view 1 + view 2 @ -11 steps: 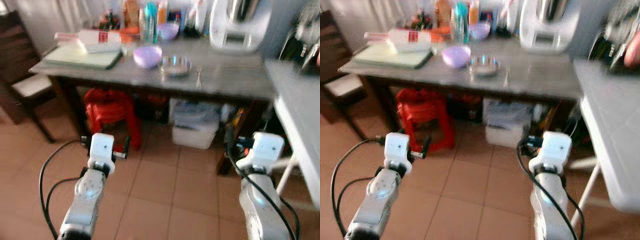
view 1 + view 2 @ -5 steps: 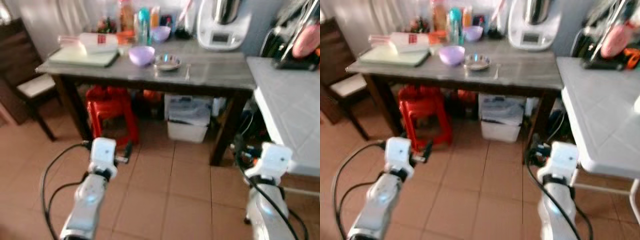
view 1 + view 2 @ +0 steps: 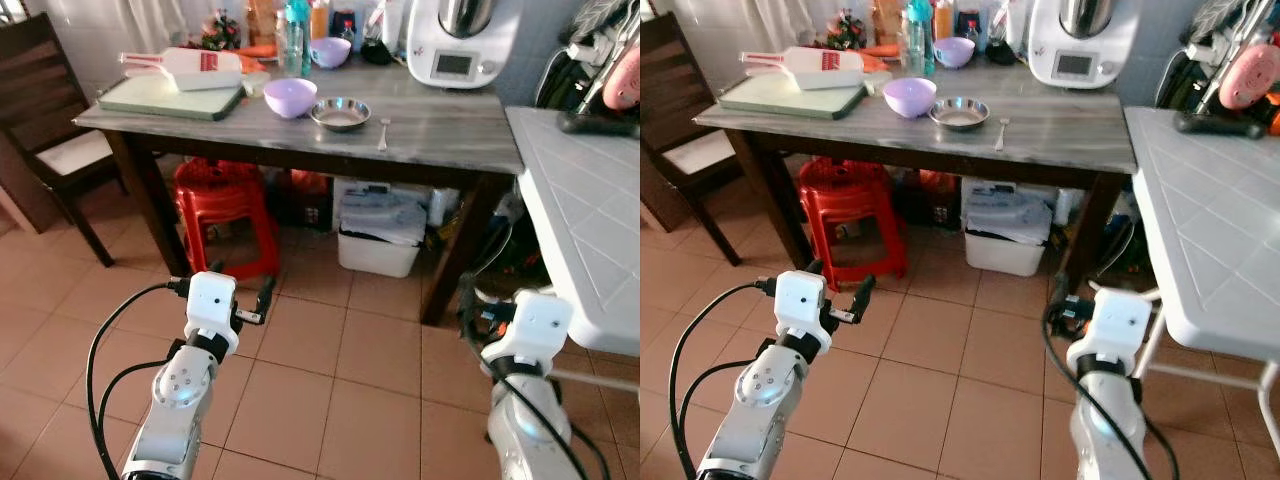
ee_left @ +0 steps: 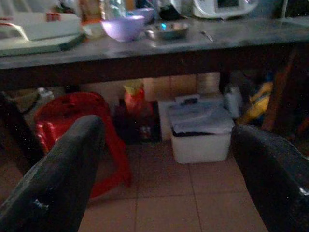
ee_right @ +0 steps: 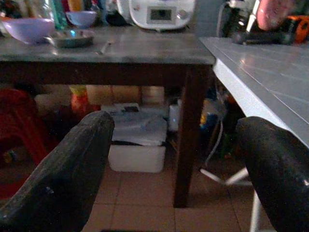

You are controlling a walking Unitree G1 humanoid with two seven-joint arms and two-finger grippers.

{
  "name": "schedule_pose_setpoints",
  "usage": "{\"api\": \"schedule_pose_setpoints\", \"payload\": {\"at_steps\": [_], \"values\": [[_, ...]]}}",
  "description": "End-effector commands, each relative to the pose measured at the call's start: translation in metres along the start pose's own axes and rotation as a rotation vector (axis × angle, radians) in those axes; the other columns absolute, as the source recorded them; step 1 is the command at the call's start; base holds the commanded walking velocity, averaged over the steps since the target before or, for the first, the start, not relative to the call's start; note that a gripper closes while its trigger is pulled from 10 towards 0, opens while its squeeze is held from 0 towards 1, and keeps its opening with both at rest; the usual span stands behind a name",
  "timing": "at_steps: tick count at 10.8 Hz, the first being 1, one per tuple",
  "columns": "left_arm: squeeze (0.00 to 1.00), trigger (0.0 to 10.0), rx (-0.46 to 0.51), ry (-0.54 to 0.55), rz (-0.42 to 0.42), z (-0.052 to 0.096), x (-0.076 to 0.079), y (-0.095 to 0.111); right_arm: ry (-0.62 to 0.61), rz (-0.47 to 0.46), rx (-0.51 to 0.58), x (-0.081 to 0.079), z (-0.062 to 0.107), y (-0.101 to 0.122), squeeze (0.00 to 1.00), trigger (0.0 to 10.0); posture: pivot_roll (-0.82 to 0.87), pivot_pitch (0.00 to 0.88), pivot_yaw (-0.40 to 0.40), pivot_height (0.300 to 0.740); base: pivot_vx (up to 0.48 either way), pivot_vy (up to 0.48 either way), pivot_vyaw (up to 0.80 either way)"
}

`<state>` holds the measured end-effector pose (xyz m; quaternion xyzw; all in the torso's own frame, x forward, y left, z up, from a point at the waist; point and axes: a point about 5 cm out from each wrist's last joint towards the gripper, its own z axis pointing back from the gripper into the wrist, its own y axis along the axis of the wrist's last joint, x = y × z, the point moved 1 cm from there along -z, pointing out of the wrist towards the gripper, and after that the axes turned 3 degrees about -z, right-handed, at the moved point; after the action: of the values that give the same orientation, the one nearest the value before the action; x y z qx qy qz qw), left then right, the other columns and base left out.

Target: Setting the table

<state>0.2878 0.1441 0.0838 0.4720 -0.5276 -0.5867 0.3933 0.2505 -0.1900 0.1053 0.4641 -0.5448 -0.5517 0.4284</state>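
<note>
A grey wooden table [image 3: 440, 135] stands ahead of me. On it sit a lilac bowl [image 3: 291, 97], a metal bowl [image 3: 340, 113] and a fork [image 3: 383, 133], side by side. A smaller lilac bowl [image 3: 329, 51] stands further back among bottles. My left gripper [image 4: 166, 133] is open and empty, held low over the tiled floor, well short of the table. Level with it on the other side, my right gripper [image 5: 174, 124] is also open and empty.
A pale green board [image 3: 165, 98] with a white container [image 3: 185, 68] lies at the table's left end, a white kitchen machine [image 3: 463, 40] at the back. Under the table are a red stool [image 3: 225, 215] and a white bin [image 3: 380, 240]. A white table [image 3: 590, 220] stands right, a dark chair [image 3: 45, 130] left.
The whole view has shifted and sharpened as the camera moved; the table now looks a little further off. Both grippers stay open and low.
</note>
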Motion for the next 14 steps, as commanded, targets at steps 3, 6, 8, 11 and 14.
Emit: {"api": "schedule_pose_setpoints", "payload": {"at_steps": [3,6,8,11,14], "values": [[0.0,10.0,0.012,-0.027,0.027,-0.005,0.004,0.006,0.008,0.009,0.022,0.001,-0.001,0.008,0.4,10.0,0.05,0.0,-0.001,0.74,0.0,0.0,-0.34],[0.0,10.0,0.055,-0.043,0.041,-0.021,0.019,0.017,0.048,0.021,0.032,-0.005,-0.007,0.011,0.4,10.0,0.05,0.0,-0.011,0.74,0.0,0.0,0.0],[0.0,10.0,0.081,-0.045,0.049,-0.035,0.021,0.026,0.053,0.022,0.043,-0.007,-0.012,0.013,0.4,10.0,0.05,0.0,-0.005,0.74,0.0,0.0,0.0],[0.0,10.0,0.07,-0.051,0.039,-0.034,0.019,0.021,0.05,0.02,0.042,-0.007,-0.01,0.012,0.4,10.0,0.04,0.0,0.009,0.74,0.0,0.0,0.0],[0.0,10.0,0.032,-0.043,0.024,-0.021,0.013,0.007,0.058,0.02,0.037,-0.009,-0.009,0.011,0.4,10.0,0.05,0.0,0.003,0.74,0.0,0.0,0.0]]}}
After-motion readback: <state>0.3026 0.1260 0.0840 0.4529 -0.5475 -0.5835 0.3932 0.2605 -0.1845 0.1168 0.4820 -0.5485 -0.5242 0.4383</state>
